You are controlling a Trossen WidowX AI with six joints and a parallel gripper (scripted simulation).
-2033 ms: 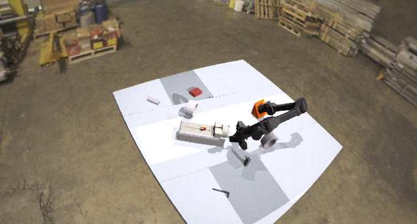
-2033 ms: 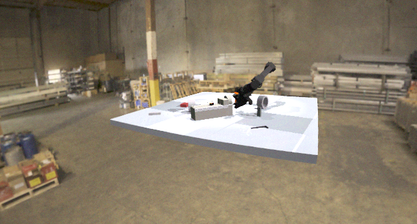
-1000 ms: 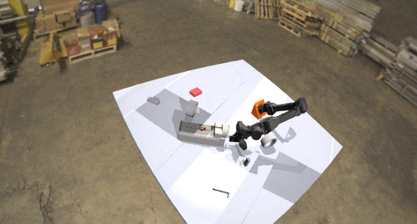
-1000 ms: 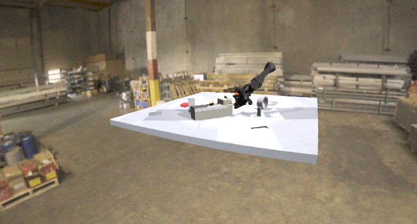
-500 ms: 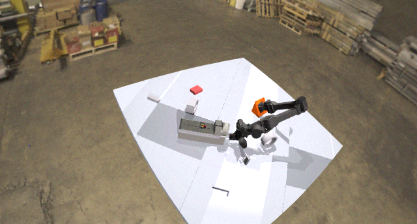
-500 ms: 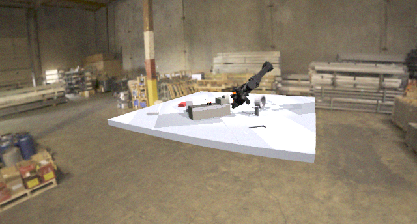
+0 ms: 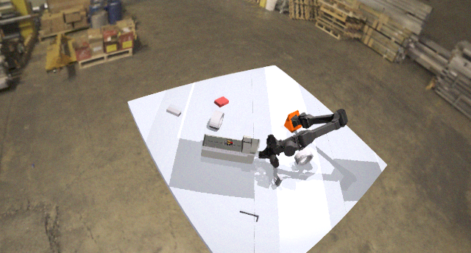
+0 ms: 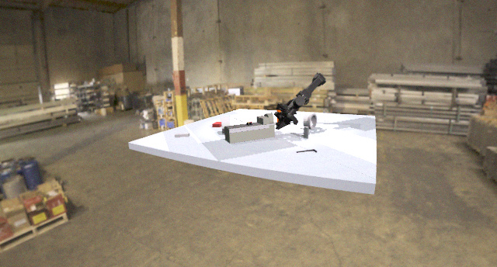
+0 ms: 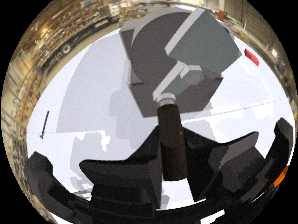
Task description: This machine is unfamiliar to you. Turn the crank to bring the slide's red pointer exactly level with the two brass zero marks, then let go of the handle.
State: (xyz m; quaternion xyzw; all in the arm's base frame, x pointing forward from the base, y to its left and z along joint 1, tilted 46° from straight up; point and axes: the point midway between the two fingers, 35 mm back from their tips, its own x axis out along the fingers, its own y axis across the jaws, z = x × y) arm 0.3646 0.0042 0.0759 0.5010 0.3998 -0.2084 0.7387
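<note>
A grey box-shaped machine (image 7: 225, 151) (image 8: 248, 133) (image 9: 180, 50) lies on the white platform (image 7: 221, 216). On its top a slide carries a small red pointer (image 7: 231, 143) beside brass marks; I cannot tell their exact alignment. A crank with a dark cylindrical handle (image 9: 170, 139) sticks out of the machine's right end. My gripper (image 7: 263, 152) (image 8: 283, 120) (image 9: 165, 128) is at that end and is shut on the handle, which runs between my fingers in the wrist view.
A white ring (image 7: 303, 157) (image 8: 310, 120) lies by the arm's wrist. A white roll (image 7: 216, 119), a red block (image 7: 221, 101) (image 8: 217, 124) and a white block (image 7: 174, 110) lie behind the machine. A small grey cylinder (image 7: 277, 179) and a black hex key (image 7: 250, 215) (image 8: 307, 150) lie in front. The arm's orange base (image 7: 291, 120) stands at the right.
</note>
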